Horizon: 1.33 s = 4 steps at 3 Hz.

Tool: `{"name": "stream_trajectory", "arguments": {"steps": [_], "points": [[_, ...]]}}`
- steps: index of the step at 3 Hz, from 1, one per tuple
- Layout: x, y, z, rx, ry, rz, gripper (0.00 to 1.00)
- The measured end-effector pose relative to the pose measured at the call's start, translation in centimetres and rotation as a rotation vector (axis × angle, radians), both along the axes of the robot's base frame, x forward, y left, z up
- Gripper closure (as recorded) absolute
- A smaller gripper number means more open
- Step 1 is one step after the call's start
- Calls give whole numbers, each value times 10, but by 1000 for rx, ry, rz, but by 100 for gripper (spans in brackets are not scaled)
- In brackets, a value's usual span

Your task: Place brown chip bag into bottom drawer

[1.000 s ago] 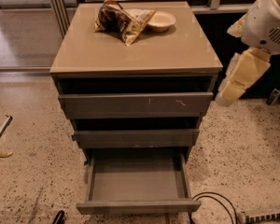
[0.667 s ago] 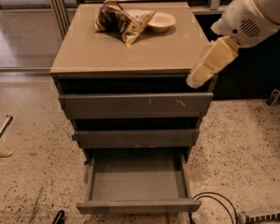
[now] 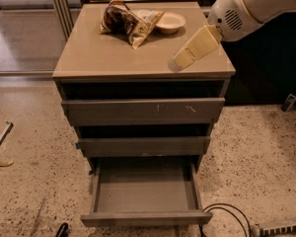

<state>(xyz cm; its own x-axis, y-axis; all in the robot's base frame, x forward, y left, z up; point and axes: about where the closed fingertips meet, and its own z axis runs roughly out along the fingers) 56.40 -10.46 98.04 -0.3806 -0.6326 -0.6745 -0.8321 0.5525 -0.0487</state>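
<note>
My gripper (image 3: 179,62) hovers right of brown chip bag (image 3: 124,21), open or closed I can't tell; descend mid-bag, avoiding bowl (image 3: 171,22) beside it.

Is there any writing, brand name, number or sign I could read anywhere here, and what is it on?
None of the text here can be read.
brown chip bag: has printed patches, too blurred to read.
gripper, over the front right of the cabinet top: no label shows.
bottom drawer, pulled open: plain front, no marking.
</note>
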Motion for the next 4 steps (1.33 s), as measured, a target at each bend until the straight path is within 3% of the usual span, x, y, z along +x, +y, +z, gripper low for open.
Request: {"name": "stream_trajectory", "arguments": {"steps": [1,2,3,4], "points": [[17,-1,10,8,-49,-90,0],[65,-2,30,44,-138,-201,0],[146,7,27,56,-199,-243,0],[232,39,-6,90,-202,-257,0]]}}
